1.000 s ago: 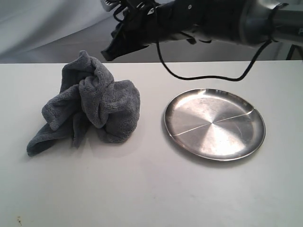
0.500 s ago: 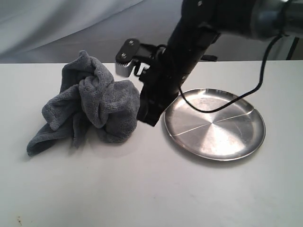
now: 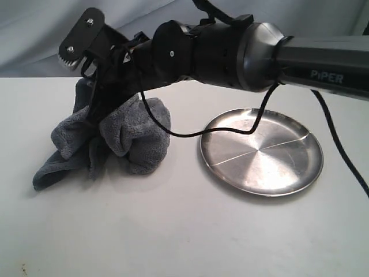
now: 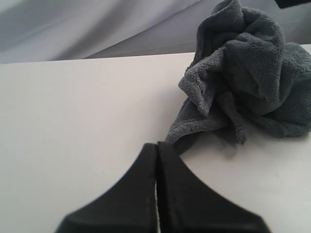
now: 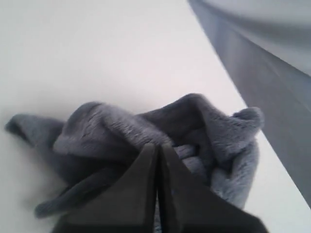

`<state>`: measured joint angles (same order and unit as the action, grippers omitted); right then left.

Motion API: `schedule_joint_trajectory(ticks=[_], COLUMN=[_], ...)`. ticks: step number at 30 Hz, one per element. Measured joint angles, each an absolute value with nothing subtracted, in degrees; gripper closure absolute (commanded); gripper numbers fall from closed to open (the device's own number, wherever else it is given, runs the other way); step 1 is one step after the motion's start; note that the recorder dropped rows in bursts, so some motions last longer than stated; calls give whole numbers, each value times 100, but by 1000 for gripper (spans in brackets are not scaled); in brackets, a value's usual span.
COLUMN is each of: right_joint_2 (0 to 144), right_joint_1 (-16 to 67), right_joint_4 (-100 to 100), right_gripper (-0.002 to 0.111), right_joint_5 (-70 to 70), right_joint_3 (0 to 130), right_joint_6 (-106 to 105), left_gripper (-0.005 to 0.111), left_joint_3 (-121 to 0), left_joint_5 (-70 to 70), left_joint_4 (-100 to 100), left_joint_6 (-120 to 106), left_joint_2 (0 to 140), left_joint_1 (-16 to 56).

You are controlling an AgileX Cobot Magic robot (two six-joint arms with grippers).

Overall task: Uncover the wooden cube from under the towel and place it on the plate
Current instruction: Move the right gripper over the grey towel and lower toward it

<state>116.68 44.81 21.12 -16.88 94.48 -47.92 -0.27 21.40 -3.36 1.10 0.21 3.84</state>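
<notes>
The dark grey towel (image 3: 124,135) lies bunched in a heap on the white table, left of the silver plate (image 3: 262,151). No wooden cube shows in any view. My right gripper (image 3: 97,120) reaches across from the right and hangs right at the top of the towel (image 5: 194,121); its fingers (image 5: 146,194) are pressed together with nothing seen between them. My left gripper (image 4: 156,144) is shut too, well above the table, with its tips just short of the towel's trailing corner (image 4: 181,137). The exterior view does not show the left gripper.
The right arm's black body (image 3: 219,49) and its cable (image 3: 230,131) stretch over the back of the table, the cable drooping above the plate's left rim. The white table (image 3: 173,231) runs to a grey cloth backdrop (image 3: 34,34).
The right arm swung down from behind the table, passed the gap between towel and plate, and now sits to the left over the towel's top. Towel and plate have not moved.
</notes>
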Motion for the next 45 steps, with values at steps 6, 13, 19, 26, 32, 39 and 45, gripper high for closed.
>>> schedule_joint_trajectory(ticks=[6,13,19,26,32,39,45], right_joint_2=[11361,10839,10976,10994,10994,10994,10994], right_joint_1=[3988,3594,3594,3594,3594,3594,3594], right_joint_4=[2062,1834,1935,2171,2453,3091,3276], right_gripper=[108,108,108,108,108,108,108], right_joint_5=[-2245,-4980,-6861,-6907,-6789,-6382,-5297], right_joint_3=[9448,9448,9448,9448,9448,9448,9448], right_joint_6=[-4200,-4185,-4196,-4196,-4196,-4568,-4711], left_gripper=[107,107,107,107,107,107,107], left_joint_3=[-27,-27,-27,-27,-27,-27,-27], left_joint_5=[2140,2140,2140,2140,2140,2140,2140], left_joint_4=[-336,-336,-336,-336,-336,-336,-336], left_joint_6=[110,110,110,110,110,110,110], left_joint_2=[21,21,21,21,21,21,21], left_joint_1=[384,384,384,384,384,384,384])
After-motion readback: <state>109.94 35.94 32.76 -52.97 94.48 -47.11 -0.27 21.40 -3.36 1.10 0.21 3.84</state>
